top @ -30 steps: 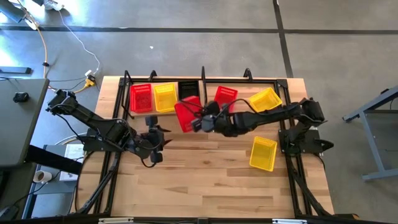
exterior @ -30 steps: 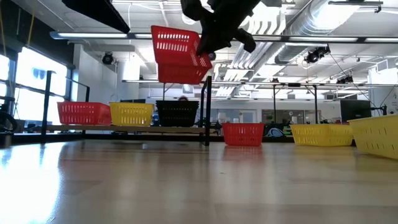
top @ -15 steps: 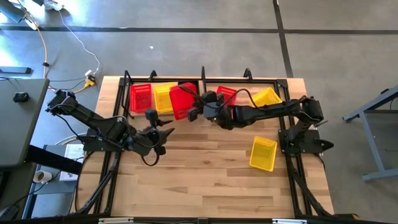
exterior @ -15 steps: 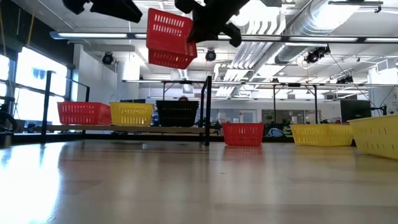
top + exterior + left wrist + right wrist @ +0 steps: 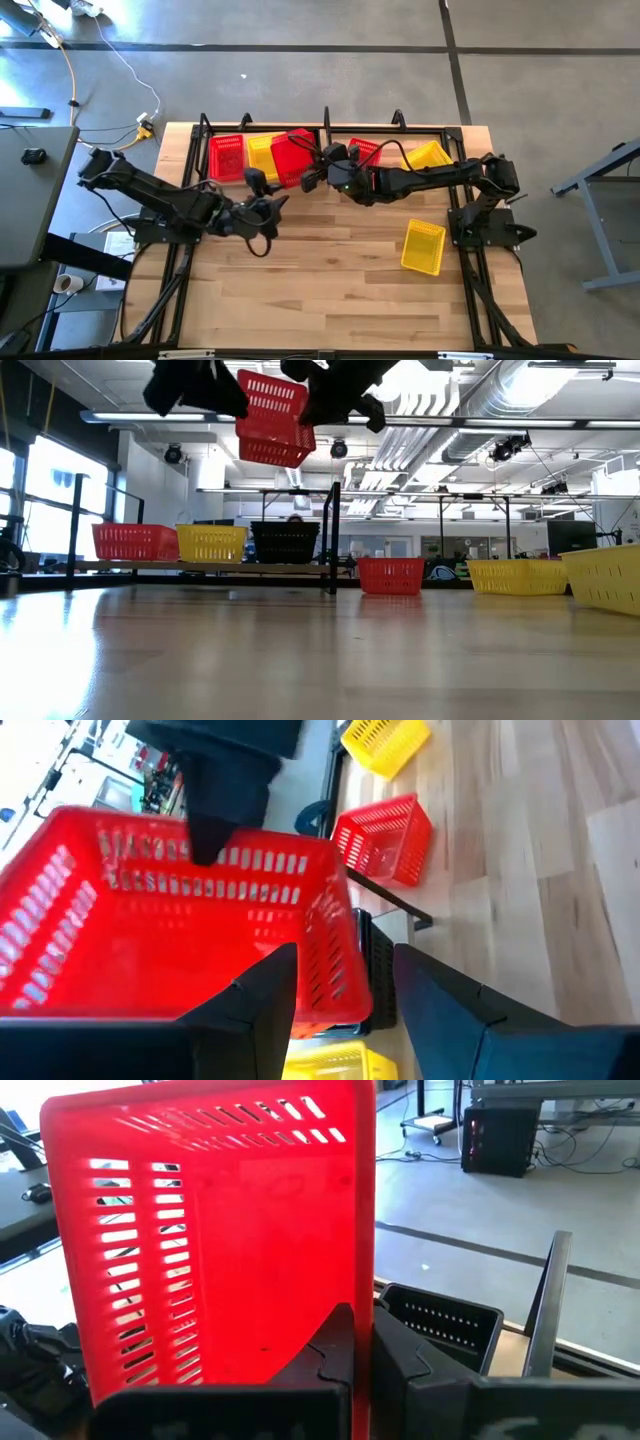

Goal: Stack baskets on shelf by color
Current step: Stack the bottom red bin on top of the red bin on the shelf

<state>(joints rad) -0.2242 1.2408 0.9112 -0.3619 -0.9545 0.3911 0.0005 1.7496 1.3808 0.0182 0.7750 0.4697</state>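
My right gripper is shut on a red basket and holds it in the air above the shelf, over the black basket. My left gripper is open, just on the near side of that basket; in the left wrist view its fingers stand at the basket's corner, and I cannot tell whether they touch. On the shelf board stand a red basket, a yellow one and the black one, and right of the divider, on the table top, another red and yellow. My right gripper pinches one side wall of the red basket near its rim, one finger inside the basket and one outside. It comes at the basket from the table's right. The basket is lifted clear and hangs tilted in the air.
A yellow basket lies on the wooden table's right half. The shelf's black posts and divider rise along the far edge. The table's near half is bare wood.
My right gripper has carried the red basket up and toward the far edge, from in front of the shelf to above its left part. My left gripper has moved right and toward the far edge, closing in on the held basket.
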